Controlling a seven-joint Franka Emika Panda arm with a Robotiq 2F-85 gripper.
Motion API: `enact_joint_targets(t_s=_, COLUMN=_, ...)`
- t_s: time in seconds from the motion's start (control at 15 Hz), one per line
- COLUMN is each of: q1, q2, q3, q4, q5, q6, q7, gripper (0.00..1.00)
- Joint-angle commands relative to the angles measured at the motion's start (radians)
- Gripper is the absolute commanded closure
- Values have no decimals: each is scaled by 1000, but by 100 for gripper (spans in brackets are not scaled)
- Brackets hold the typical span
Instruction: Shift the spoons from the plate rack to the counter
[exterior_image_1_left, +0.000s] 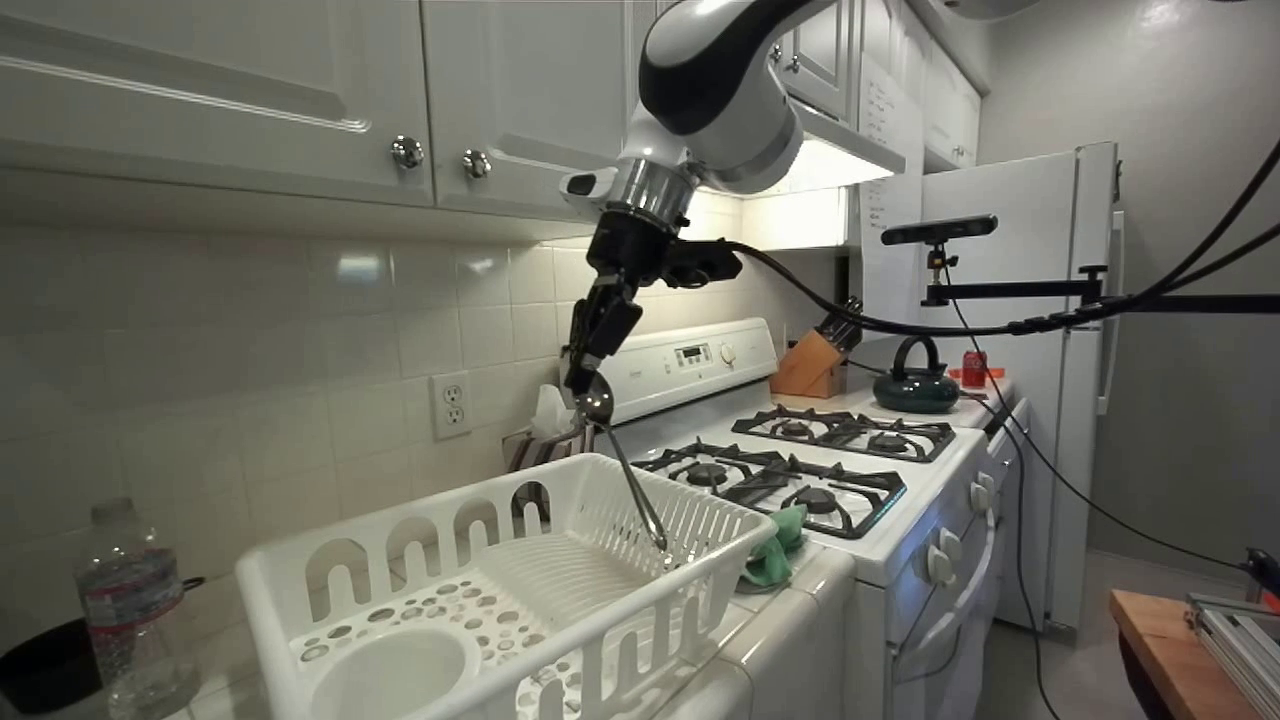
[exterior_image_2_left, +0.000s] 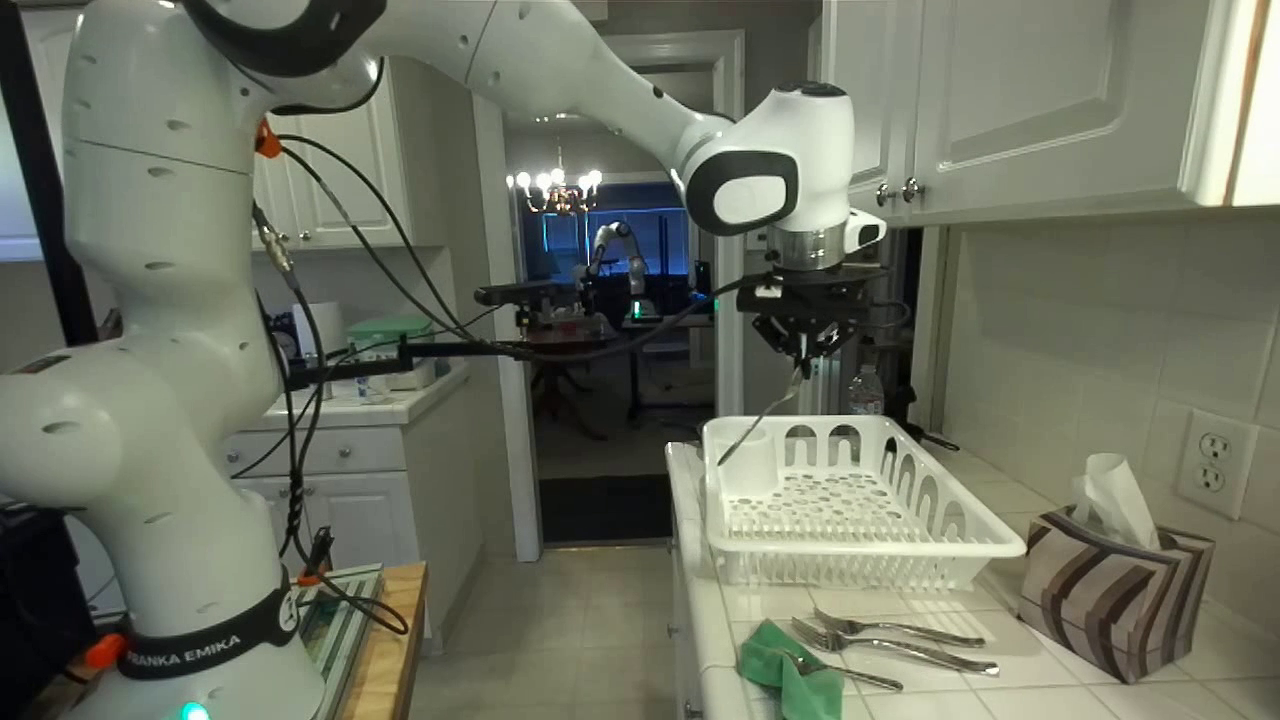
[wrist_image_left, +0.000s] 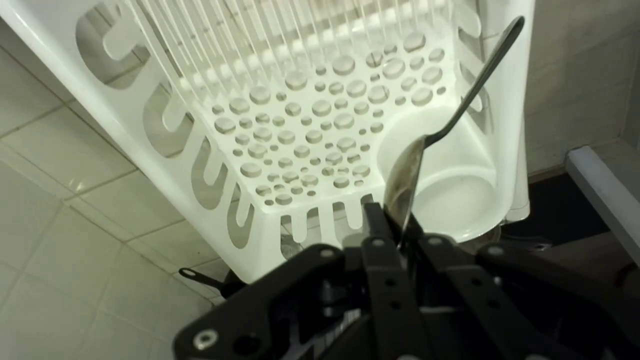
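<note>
Tiled in white, the counter (exterior_image_2_left: 950, 700) fills the lower right of an exterior view, where the plate rack (exterior_image_2_left: 870, 548) sits with forks (exterior_image_2_left: 925, 656), a green cloth (exterior_image_2_left: 802, 695) and a striped tissue box (exterior_image_2_left: 1115, 600) nearer the bottom edge. Above the rack hangs the gripper (wrist_image_left: 394, 220), clamped on the bowl of a spoon (wrist_image_left: 433, 138); in the wrist view the handle slants from there toward the upper right corner, its tip over the rack's rim, and whether it touches the plastic I cannot tell. No second spoon can be made out. The likeliest trouble, I judge, is that dangling handle: a sideways move without enough lift could catch it on the rim or the upright tines and twist the spoon. The hold looks touchy too, since a smooth, curved bowl offers little to bear on, and a knock at the far tip could lever it round or loose, to drop into the rack. Lowered at this slant, the tip would probably meet the counter before the bowl does and pry against the grip; set down among the forks or on the cloth, it could skid.
</note>
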Motion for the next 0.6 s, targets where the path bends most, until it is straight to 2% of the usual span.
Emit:
enact_joint_targets(t_s=0.0, q1=-12, q2=-99, q3=-59, q4=-91, q5=47, q6=-78, q7=-78, gripper=98)
enact_joint_targets(t_s=0.13, q1=-13, q2=-128, q3=-100, q4=-115, q5=42, q6=-114, q7=-101, gripper=98)
enact_joint_targets(t_s=0.53, q1=-6, q2=-169, q3=-208, q4=-165, q5=-60, q6=-128, q7=-67, gripper=98)
